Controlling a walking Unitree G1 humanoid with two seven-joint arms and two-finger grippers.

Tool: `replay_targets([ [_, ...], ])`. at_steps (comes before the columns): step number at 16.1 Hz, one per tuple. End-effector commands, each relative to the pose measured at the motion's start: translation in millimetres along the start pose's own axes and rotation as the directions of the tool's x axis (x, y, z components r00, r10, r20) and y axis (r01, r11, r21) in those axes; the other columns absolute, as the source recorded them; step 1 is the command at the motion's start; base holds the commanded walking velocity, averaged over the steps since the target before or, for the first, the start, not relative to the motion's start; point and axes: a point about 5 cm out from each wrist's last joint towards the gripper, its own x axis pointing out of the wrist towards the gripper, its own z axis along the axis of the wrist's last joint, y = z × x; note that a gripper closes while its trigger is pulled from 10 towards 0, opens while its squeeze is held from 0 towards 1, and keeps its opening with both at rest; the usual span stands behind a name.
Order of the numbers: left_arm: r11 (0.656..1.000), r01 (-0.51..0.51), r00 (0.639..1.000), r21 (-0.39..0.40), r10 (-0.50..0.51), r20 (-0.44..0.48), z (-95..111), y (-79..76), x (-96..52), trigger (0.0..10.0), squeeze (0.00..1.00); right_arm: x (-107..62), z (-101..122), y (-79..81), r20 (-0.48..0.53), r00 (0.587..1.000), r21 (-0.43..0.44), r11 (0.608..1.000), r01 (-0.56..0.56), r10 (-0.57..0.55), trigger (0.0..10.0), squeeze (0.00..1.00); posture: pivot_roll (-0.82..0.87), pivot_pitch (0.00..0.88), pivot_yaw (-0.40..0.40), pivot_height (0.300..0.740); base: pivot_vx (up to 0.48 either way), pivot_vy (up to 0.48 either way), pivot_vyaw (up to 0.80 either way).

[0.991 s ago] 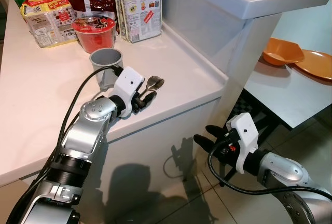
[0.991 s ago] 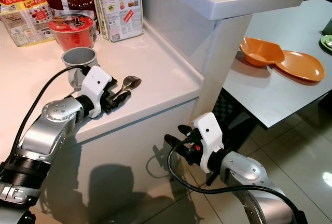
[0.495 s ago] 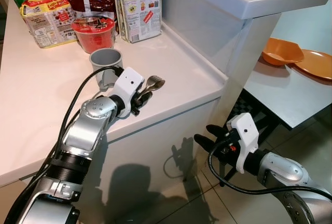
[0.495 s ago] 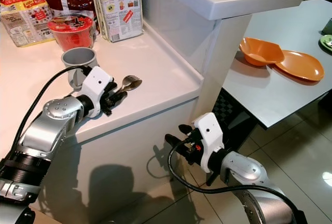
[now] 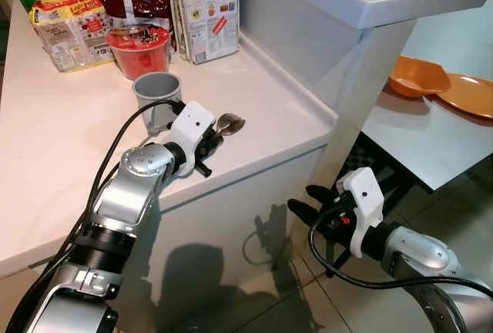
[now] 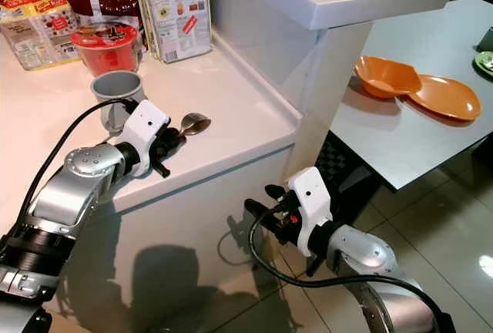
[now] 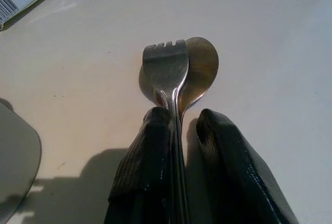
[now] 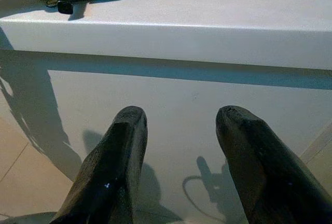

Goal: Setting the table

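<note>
Now the left gripper [image 7: 179,130], closing around fork [image 7: 166,66] and spoon [image 7: 202,68], has drawn its fingers closer together; counter edge [image 5: 262,167] lies near. Right gripper [image 8: 179,130] hangs spread, below.

Two silver, ribbed metal arms, left arm [image 5: 131,194] and right arm [image 5: 424,252]. White plastic wrist housings. Black cables looping along each forearm. Long black textured fingers [image 8: 111,167] on both.

counter [image 5: 46,156]: white | mug [image 5: 156,90]: grey | plates [image 5: 462,94]: orange | fork [image 7: 167,73]: silver
</note>
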Motion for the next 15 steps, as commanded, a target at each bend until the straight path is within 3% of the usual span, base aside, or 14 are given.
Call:
replay_targets([
  [1, 0.999, 0.034, 0.997, -0.005, -0.034, -0.067, -12, -6.0, 1.5, 0.0, 0.0, -0.5, 4, 0.1, 0.01, 1.0, -0.016, 1.0, 0.007, -0.007, 10.0, 0.0, 0.03, 0.0, -0.029, 0.74, 0.0, 0.0, 0.0],
  [6, 1.0, 0.003, 0.998, -0.008, -0.003, -0.067, -11, -1.5, 1.3, 0.0, 0.0, 1.0, 4, -0.1, 0.011, 1.0, -0.018, 1.0, 0.013, -0.013, 10.0, 0.0, 0.03, 0.0, -0.029, 0.74, 0.0, 0.0, 0.0],
  [15, 0.993, -0.12, 0.992, -0.015, 0.121, 0.044, 13, 18.8, -1.1, 0.0, 0.0, 0.9, 13, -0.3, 0.037, 0.999, -0.033, 0.999, 0.034, -0.033, 10.0, 0.0, 0.03, 0.0, -0.023, 0.74, 0.0, 0.0, 0.0],
])
